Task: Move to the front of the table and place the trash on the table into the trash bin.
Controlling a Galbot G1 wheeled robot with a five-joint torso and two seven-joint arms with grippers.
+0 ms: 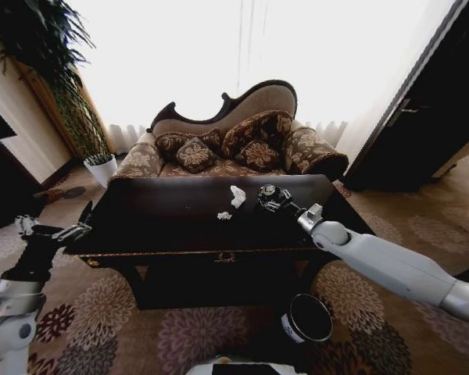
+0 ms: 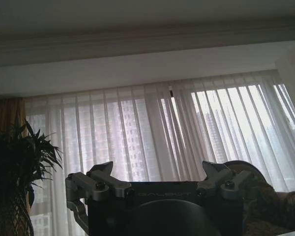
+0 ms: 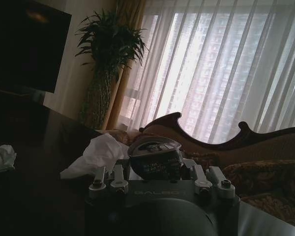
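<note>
the robot stands at the front of the desk, so the driving part looks done and the pick-up step is in hand.

going left to right: the left pincer hangs off the desk's left end, at about 9 o'clock from the desk's middle, its arm bent upward and idle. in the left wrist view the left pincer has its fingers spread wide with nothing between them, aimed at the curtains.

near the desk's middle lies a small wad, and just past it at 1 o'clock a bigger wad. at 3 o'clock from that, the right pincer sits low over the desk top, the right arm stretched forward from the lower right. in the right wrist view the right pincer has a dark can between its fingers; it is still closing on it, with the bigger wad just beside and the small wad well apart.

the bin stands on the carpet below the desk's front edge, at 5 o'clock from the can.

judging by this, the next move calls for a clean lift, then a swing back and down over the bin's open mouth. the wads are yet to be taken.
</note>
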